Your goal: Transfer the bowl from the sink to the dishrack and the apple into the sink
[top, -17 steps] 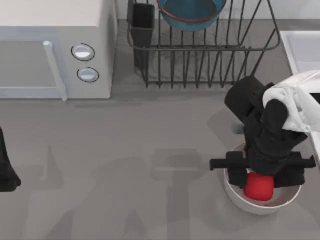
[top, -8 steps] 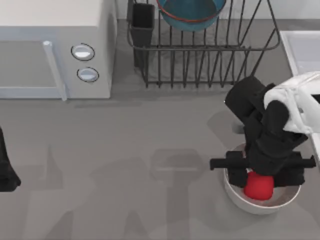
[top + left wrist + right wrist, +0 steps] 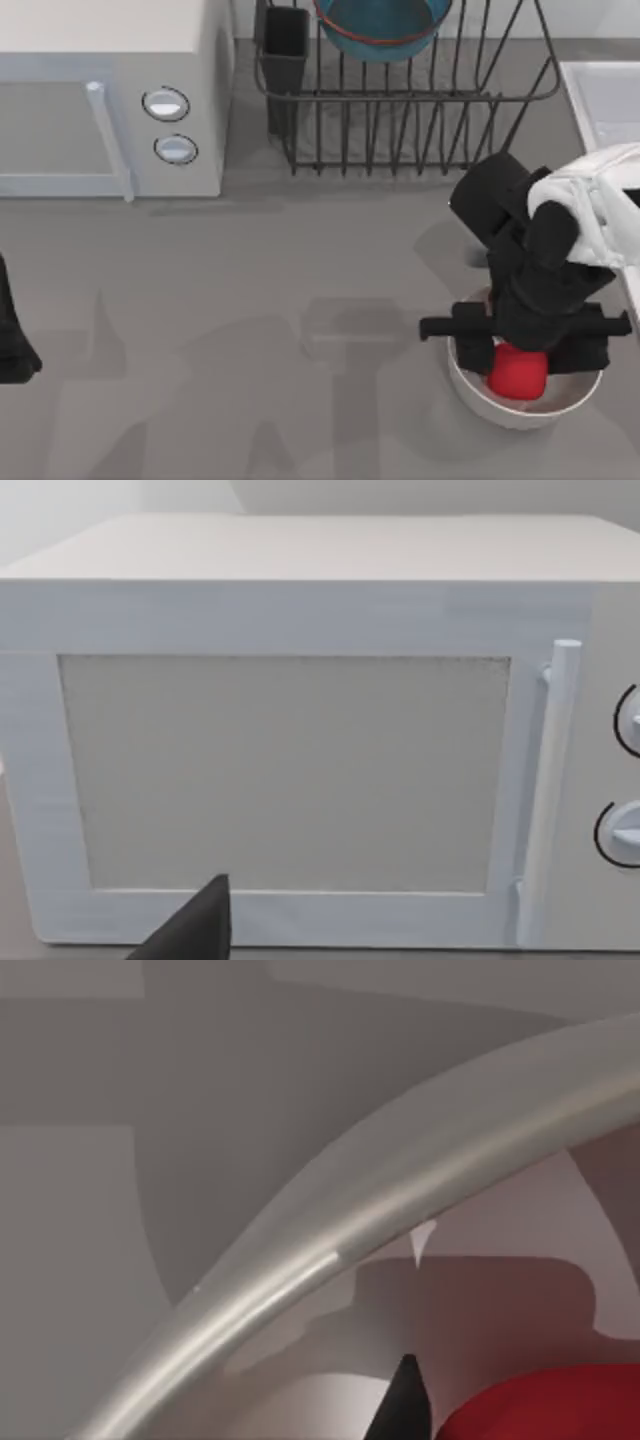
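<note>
A bright red apple [image 3: 518, 376] is seen in a glossy white bowl [image 3: 500, 408]. A teal-blue bowl [image 3: 380, 25] with an orange-red rim is held in the dark wire dishrack [image 3: 400, 110], whose cutlery cup [image 3: 286, 45] is black. The microwave [image 3: 110, 100] is white, the table [image 3: 250, 330] grey. The sink [image 3: 600, 95] appears pale grey-white. The right arm [image 3: 590, 205] is black and white.

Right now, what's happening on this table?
The right arm's hand is down inside the glossy white bowl near the table's right edge, directly over the small red apple lying in it. The round teal-blue bowl with the orange-red rim already sits in the dark wire dishrack. The pale grey-white sink is at the far right. The left arm is parked at the left edge, facing the white microwave.
</note>
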